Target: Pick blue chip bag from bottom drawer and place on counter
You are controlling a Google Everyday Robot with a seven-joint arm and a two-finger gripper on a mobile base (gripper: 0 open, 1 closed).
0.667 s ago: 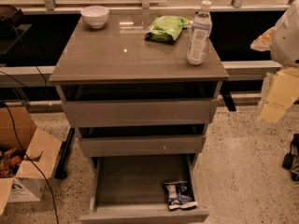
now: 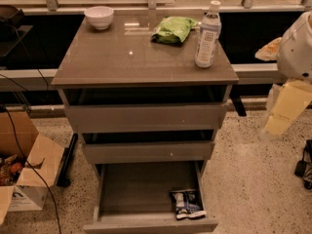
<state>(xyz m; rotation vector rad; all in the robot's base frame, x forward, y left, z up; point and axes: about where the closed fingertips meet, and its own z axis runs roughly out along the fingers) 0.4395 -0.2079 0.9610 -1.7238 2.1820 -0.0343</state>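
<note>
Item: blue chip bag (image 2: 186, 204), lay flat in the near right corner of the bottom drawer (image 2: 136, 189), which stood pulled fully open; nothing touched the bag.

Above: two shallower drawers, each slightly out.

Counter (image 2: 122, 57): carried a white bowl (image 2: 99, 17) at the far left, a green bag (image 2: 173, 29) far centre-right, and an upright clear bottle (image 2: 207, 34) just right of the green bag.

Pincer (image 2: 304, 165): the pale cream part at the right edge, at the end of the white arm (image 2: 288, 106). It was well apart from the bag and the drawer and held nothing visible. It was fully open.

Floor, left: open cardboard box (image 2: 24, 174).
</note>
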